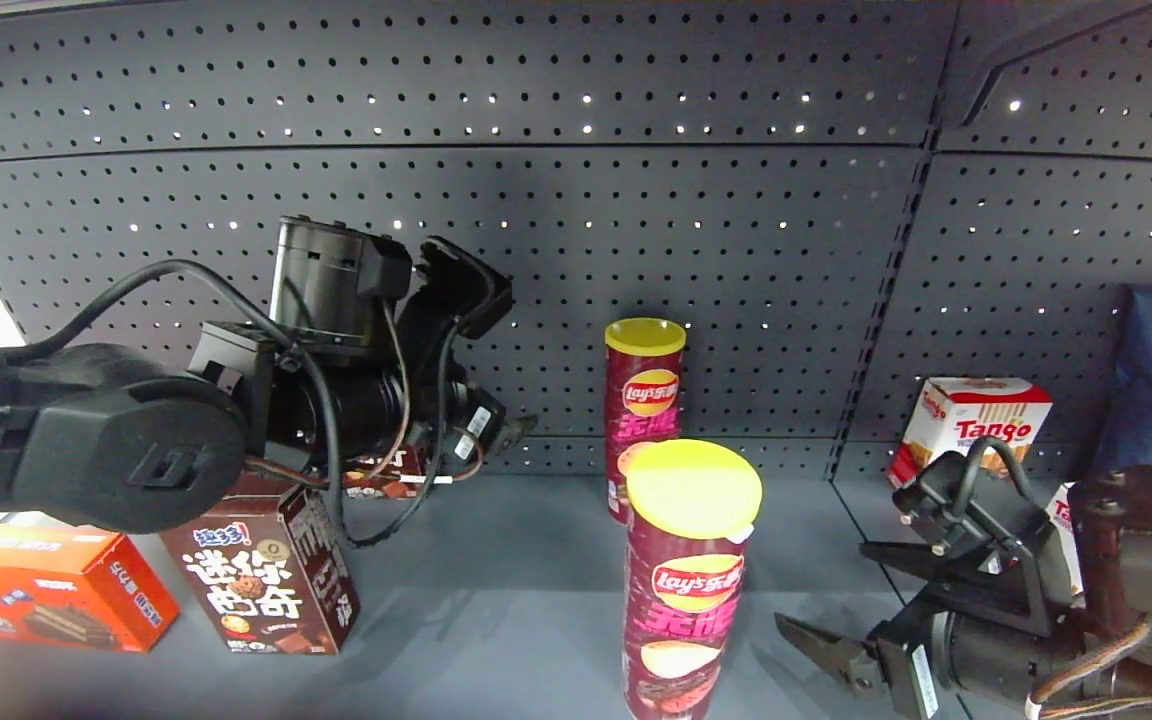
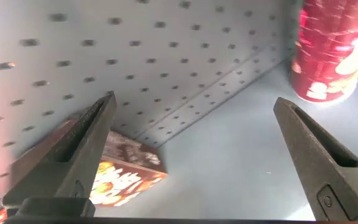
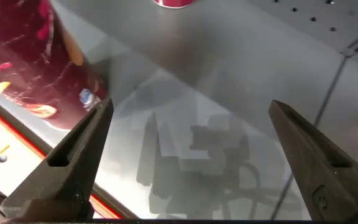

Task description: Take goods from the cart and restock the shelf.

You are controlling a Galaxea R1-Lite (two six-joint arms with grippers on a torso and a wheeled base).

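A dark grey shelf (image 1: 496, 600) with a pegboard back holds two tall red chip cans with yellow lids. The right fingers (image 3: 73, 162) are spread wide with nothing between them, low at the shelf's front. The front can (image 1: 686, 580) stands upright just beside them, on the side toward the other arm, and does not touch them. The back can (image 1: 644, 420) stands upright farther in, beyond the fingertips, near the pegboard.

The left fingers (image 2: 79, 155) are also apart and empty. They hang near the back wall, with a brown box (image 2: 123, 177) under them.

Both hands look ready to return to the cart. The right fingers would do best to draw straight back, staying wide, because the can is tall and narrow and a sideways brush would likely tip it. The left fingers should lift clear of the box first.
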